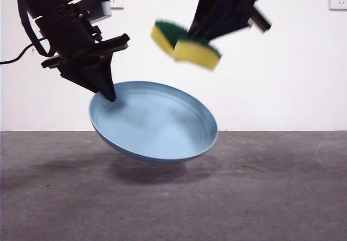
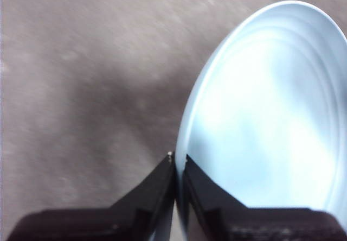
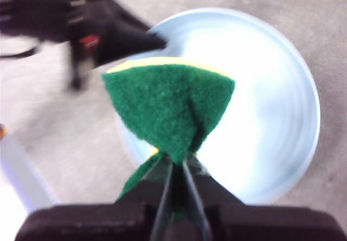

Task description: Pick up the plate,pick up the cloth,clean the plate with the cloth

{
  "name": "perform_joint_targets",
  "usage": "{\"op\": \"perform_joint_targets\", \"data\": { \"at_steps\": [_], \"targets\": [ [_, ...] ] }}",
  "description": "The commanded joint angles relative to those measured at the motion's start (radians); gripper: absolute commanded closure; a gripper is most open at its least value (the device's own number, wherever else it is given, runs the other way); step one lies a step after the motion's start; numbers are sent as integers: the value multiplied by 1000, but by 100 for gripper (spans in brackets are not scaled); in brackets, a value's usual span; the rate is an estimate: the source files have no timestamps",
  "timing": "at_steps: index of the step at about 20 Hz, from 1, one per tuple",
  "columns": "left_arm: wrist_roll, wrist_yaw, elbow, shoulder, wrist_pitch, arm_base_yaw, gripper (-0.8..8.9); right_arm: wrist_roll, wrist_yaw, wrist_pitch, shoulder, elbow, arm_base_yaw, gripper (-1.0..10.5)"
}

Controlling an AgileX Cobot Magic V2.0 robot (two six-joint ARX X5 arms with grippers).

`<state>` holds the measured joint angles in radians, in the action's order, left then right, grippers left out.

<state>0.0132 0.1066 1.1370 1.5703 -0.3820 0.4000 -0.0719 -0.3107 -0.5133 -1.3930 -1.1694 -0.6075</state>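
The left gripper [image 2: 178, 162] has its fingers pressed nearly together on the plate's rim, holding the plate [image 1: 154, 124] tilted in the air above the grey counter [image 1: 260, 197], its hollow facing the front camera. The right gripper [image 3: 179, 165] pinches the cloth [image 1: 187, 43] tight, folding it so the green layer bunches; it hangs above the plate, not touching it. The right arm is blurred, its fingers hard to make out in the front view.

Grey matte table [image 1: 271, 197], plate's shadow
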Motion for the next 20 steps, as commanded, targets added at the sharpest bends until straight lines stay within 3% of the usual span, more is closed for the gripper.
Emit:
{"op": "perform_joint_targets", "data": {
  "at_steps": [1,5,10,11,14,17,20],
  "targets": [
    [18,-1,-3,42,15,-40,821,-9,3,-65,58,8,-2,963],
    [18,0,-3,132,15,-93,821,-9,62,-135,164,8,-2,963],
    [18,-2,-3,239,22,-114,812,-6,252,-175,219,8,-1,963],
    [18,-1,-3,247,23,-114,773,-6,299,-177,219,8,-1,963],
    [14,0,-3,250,46,-111,356,-6,442,-147,201,8,-1,963],
    [-4,5,-3,223,48,-111,345,-8,498,-67,150,8,5,963],
    [-26,7,-3,129,36,-103,345,-63,496,14,50,8,19,963]
  ]
}}
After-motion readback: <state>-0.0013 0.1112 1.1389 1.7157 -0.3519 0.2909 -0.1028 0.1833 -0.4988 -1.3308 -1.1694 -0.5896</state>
